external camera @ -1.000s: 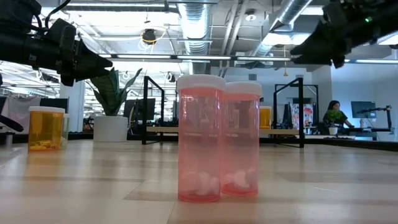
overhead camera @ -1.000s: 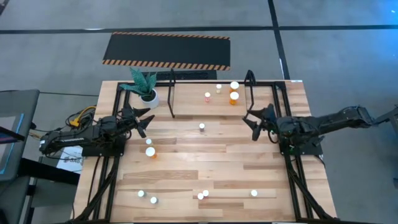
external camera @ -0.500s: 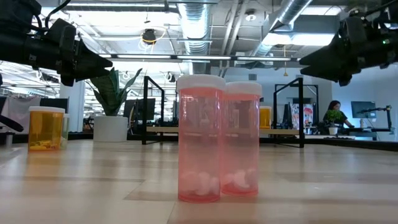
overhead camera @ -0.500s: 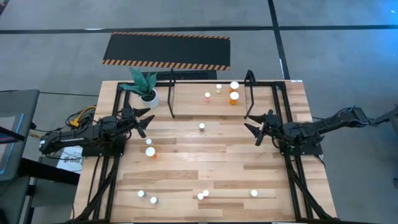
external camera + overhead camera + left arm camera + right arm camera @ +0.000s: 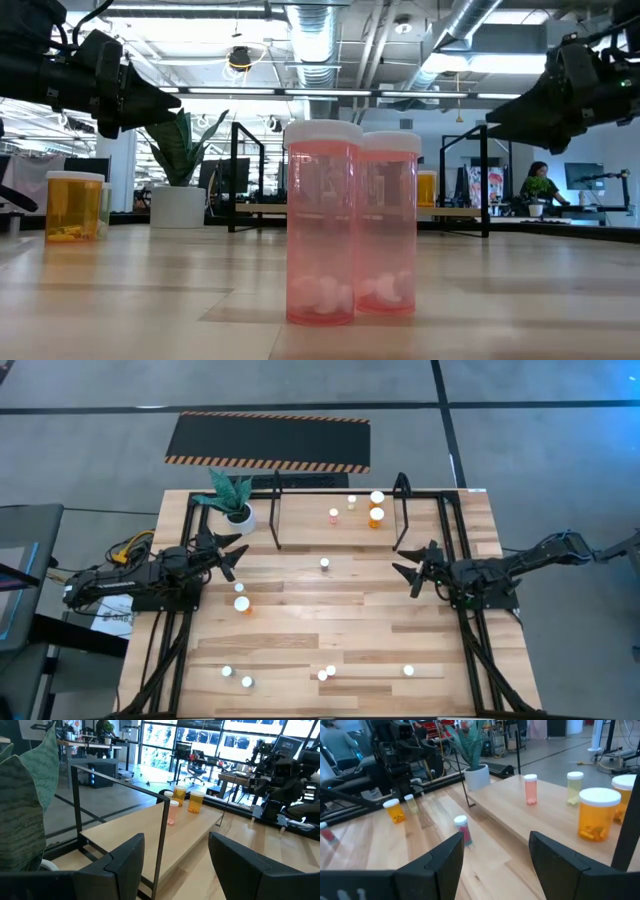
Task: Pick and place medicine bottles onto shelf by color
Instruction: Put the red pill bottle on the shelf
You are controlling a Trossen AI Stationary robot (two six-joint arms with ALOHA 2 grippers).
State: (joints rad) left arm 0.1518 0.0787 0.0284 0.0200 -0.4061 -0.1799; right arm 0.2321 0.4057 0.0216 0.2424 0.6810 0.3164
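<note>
The right gripper point(image 5: 409, 569), fingers spread and empty, hangs above the table just right of a lone bottle point(image 5: 325, 564) at mid-table, likely its next pick. A clean grasp means dropping level with the body and closing below the cap. The left gripper point(image 5: 232, 554), also spread, waits near the plant point(image 5: 233, 497). Four bottles point(image 5: 376, 515) already stand on the shelf point(image 5: 276, 510), whose right post point(image 5: 402, 510) stands close by the carry path. Other bottles lie scattered along the near edge.

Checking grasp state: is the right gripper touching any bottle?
Apart. The high view shows the right gripper open over bare wood, clear of the nearest bottle; the right wrist view shows nothing between its fingers.
</note>
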